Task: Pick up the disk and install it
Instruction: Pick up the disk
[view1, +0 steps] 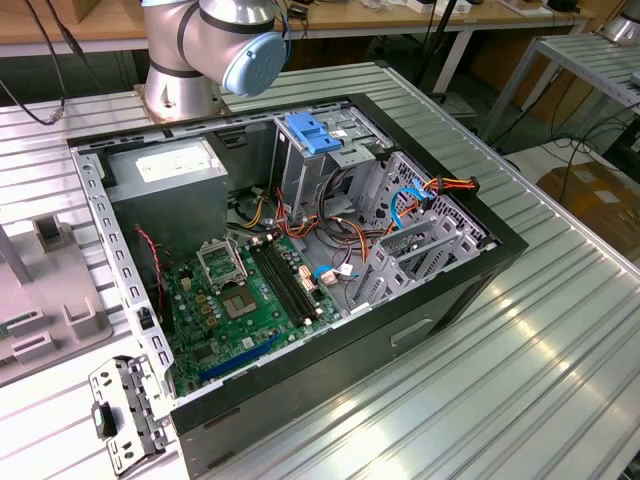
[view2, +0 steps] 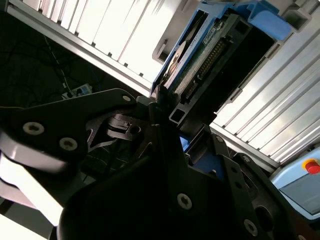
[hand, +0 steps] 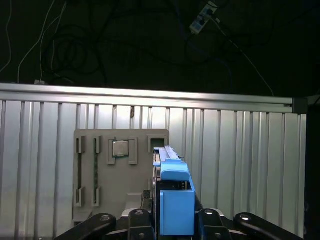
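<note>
Black pincer links sit closest in both wrist views, and its fingers are clamped on the disk, one on each side. The disk stands edge-on with a blue side rail facing the first wrist view. The second wrist view shows its circuit-board face and connector. Just behind the disk, a grey fixture plate with a small chip in a recess lies on the ribbed metal worktop. In the exterior view, an open computer case lies on the worktop, showing a green motherboard, a grey power-supply box and a light-blue bracket atop the drive cage.
</note>
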